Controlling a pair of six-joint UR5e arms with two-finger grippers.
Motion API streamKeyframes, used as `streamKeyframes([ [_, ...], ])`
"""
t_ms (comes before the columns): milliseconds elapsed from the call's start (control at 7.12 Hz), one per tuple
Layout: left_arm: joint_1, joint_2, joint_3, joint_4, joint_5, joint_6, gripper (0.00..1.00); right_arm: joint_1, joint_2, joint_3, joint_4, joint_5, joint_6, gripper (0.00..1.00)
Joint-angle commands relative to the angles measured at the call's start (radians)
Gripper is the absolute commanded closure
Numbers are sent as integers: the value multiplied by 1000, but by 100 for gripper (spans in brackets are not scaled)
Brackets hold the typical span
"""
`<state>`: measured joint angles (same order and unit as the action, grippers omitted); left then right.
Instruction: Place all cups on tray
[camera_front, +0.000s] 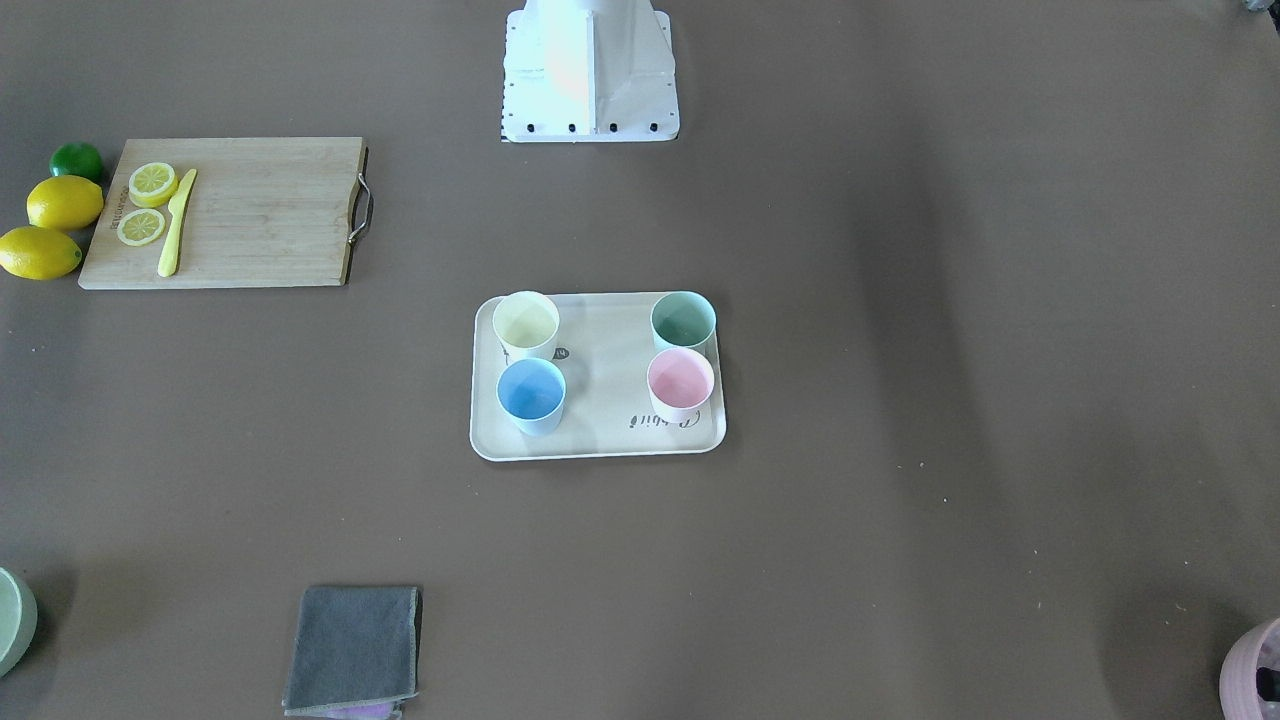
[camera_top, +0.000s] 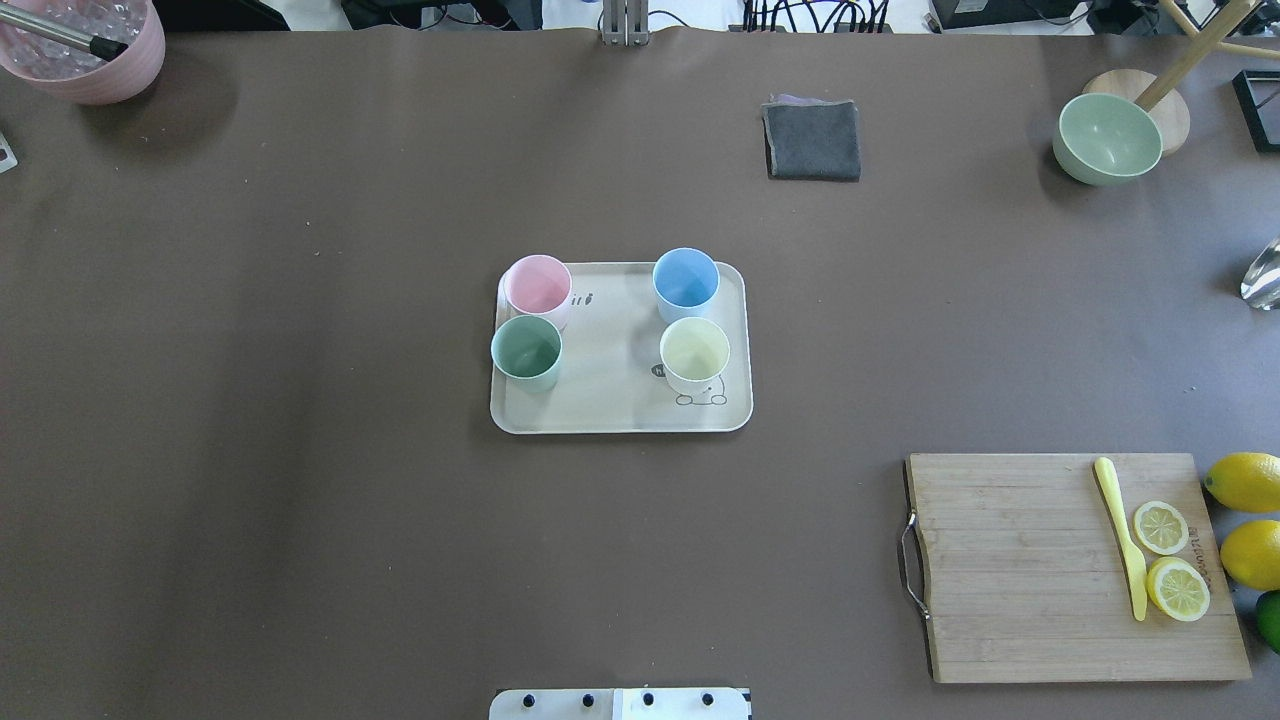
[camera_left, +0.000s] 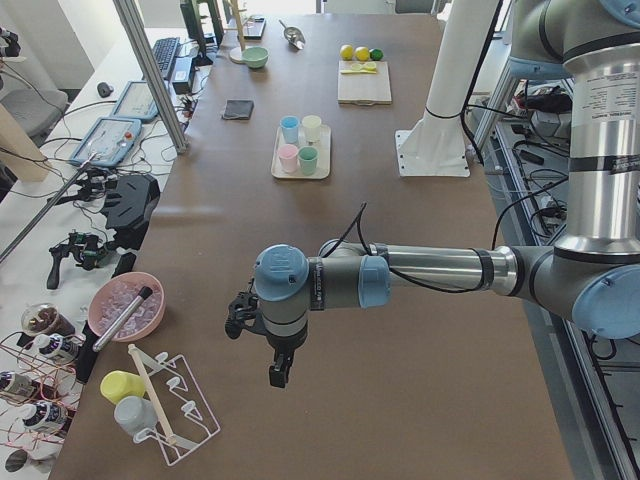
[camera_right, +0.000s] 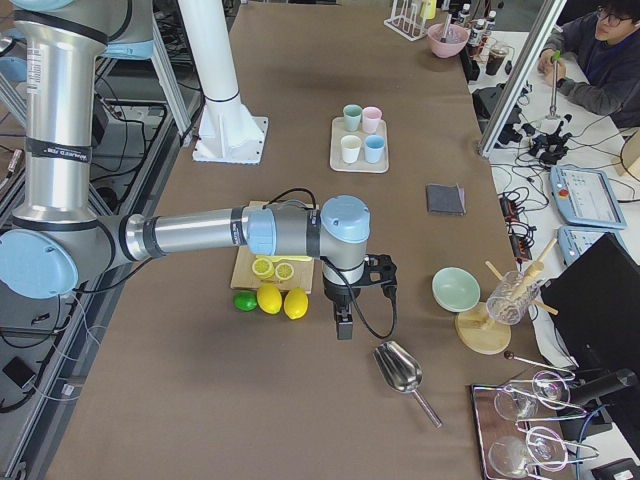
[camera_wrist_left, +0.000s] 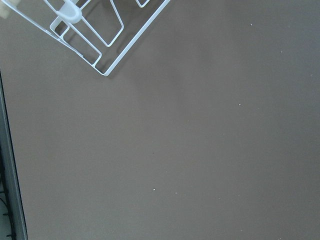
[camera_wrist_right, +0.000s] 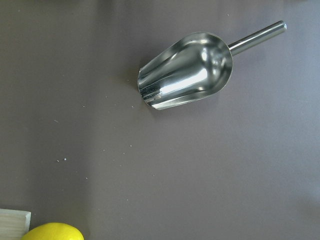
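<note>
Overhead exterior view: all four cups are on the tray

The four cups stand upright on the tray. The pink cup and green cup are close together on one side. The blue cup and yellow cup are on the other. They look light, hard and smooth, so they might slip or tip. Pinching one wall at the rim looks best. The job looks done. The left claw and right claw hang over the table, far from the tray. I cannot tell if either is open or closed.
</note>
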<state>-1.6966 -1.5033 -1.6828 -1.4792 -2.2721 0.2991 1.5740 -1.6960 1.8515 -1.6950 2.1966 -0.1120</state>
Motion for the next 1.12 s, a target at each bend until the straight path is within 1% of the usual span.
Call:
streamKeyframes([
  [0, -2, 0, 0, 0, 0, 0, 2, -5, -2, 0, 0, 0, -1, 0],
  [983, 0, 5, -3, -1, -1, -2, 2, -15, -2, 0, 0, 0, -1, 0],
])
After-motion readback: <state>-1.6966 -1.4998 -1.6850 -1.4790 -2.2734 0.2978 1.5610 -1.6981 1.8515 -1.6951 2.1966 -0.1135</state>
